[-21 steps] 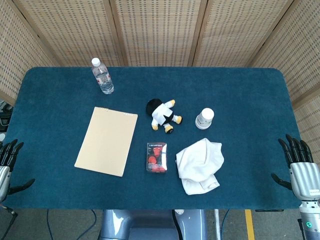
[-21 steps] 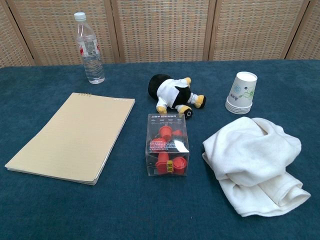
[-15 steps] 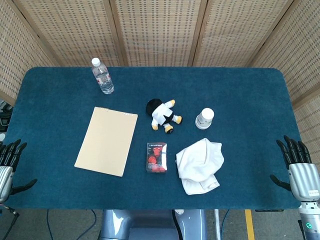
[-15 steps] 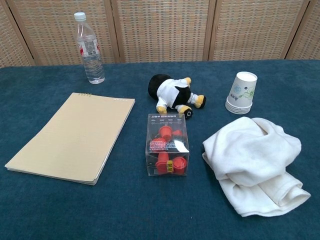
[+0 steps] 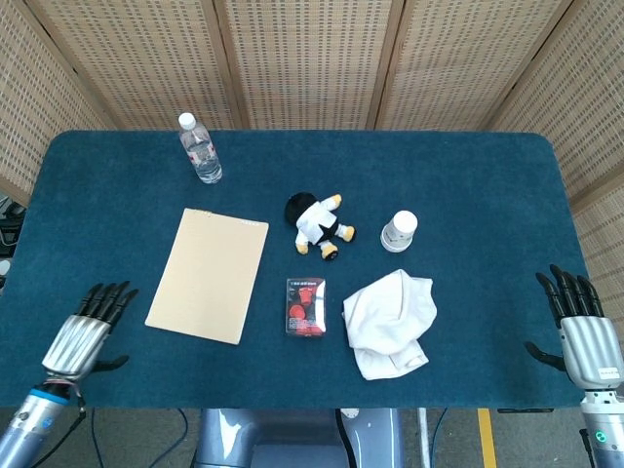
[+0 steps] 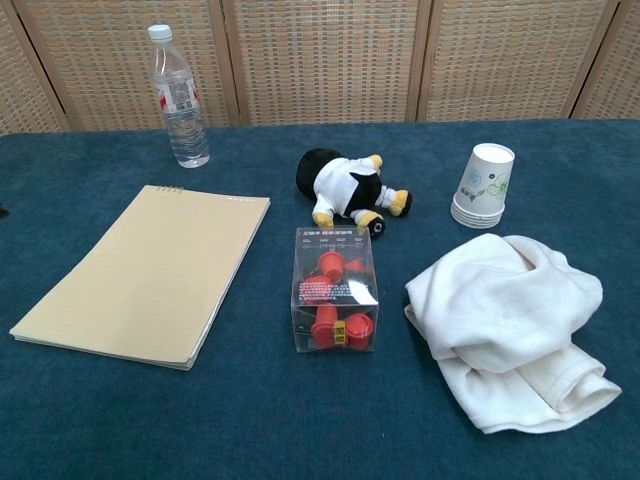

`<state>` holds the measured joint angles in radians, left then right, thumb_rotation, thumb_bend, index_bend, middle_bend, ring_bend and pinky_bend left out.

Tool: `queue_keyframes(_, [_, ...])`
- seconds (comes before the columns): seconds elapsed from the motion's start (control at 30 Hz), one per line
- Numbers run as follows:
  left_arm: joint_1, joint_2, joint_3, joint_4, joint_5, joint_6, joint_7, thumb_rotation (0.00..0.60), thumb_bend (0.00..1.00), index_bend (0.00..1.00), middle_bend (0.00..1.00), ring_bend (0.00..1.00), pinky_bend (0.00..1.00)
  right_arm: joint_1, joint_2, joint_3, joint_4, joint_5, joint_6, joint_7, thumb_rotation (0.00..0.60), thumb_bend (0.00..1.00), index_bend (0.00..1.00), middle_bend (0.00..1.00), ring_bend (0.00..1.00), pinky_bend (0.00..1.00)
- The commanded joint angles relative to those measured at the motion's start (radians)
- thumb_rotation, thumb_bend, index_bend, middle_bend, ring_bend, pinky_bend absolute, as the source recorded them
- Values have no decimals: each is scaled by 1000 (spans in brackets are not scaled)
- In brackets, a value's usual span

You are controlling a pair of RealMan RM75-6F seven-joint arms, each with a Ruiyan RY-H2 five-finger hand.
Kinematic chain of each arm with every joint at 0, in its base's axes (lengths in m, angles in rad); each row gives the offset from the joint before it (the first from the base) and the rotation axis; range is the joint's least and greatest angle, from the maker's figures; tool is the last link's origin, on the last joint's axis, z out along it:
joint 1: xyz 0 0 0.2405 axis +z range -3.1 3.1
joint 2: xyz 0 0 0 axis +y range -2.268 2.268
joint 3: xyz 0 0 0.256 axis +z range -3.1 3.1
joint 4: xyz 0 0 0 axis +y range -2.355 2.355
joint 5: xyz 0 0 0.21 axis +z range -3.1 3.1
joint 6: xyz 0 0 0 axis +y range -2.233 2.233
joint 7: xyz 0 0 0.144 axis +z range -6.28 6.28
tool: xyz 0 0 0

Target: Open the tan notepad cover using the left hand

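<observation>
Hovering empty, fingers spread, left hand [image 5: 86, 330] just beside closed tan notepad [image 5: 208, 275]; risks shoving whole pad toward clear box [image 5: 306, 306].

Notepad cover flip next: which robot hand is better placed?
Left. The left robot hand is open just beside the closed tan notepad; the right robot hand hovers at the table's right edge, to the right of the white towel.

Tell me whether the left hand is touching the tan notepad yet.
Apart. In the head view the left hand sits over the table's near left corner, with a strip of blue cloth showing between its fingertips and the closed tan notepad.
</observation>
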<state>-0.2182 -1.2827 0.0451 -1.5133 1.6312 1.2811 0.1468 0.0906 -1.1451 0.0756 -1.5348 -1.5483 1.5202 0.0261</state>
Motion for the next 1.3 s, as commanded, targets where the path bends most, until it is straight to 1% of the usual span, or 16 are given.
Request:
queue_keyframes(0.03, [-70, -106, -12, 49, -12, -105, 60, 600, 159, 8, 0, 0, 0, 1, -1, -2, -1, -2, -2, -3, 600, 0, 0, 0, 0, 0])
queue_keyframes(0.17, [-85, -165, -21, 73, -34, -131, 71, 600, 290, 19, 0, 0, 0, 4, -5, -5, 4, 0, -13, -2, 600, 0, 0, 0, 0, 0])
queue_keyframes(0.33, [-96, -207, -31, 98, -66, -150, 88, 600, 382, 37, 0, 0, 0, 8, -7, -6, 6, 4, -22, 2, 600, 0, 0, 0, 0, 0])
queue_keyframes(0.5, [-103, -216, -33, 96, -71, -149, 90, 600, 377, 51, 0, 0, 0, 9, -7, -6, 4, 3, -23, 1, 600, 0, 0, 0, 0, 0])
queue_keyframes(0.67, [-114, -225, -32, 96, -90, -169, 109, 600, 377, 52, 0, 0, 0, 11, -8, -8, 3, 1, -27, 3, 600, 0, 0, 0, 0, 0])
queue_keyframes(1.3, [-148, -313, -53, 164, -160, -208, 151, 600, 381, 55, 0, 0, 0, 16, -7, -5, 8, 15, -38, 13, 600, 0, 0, 0, 0, 0])
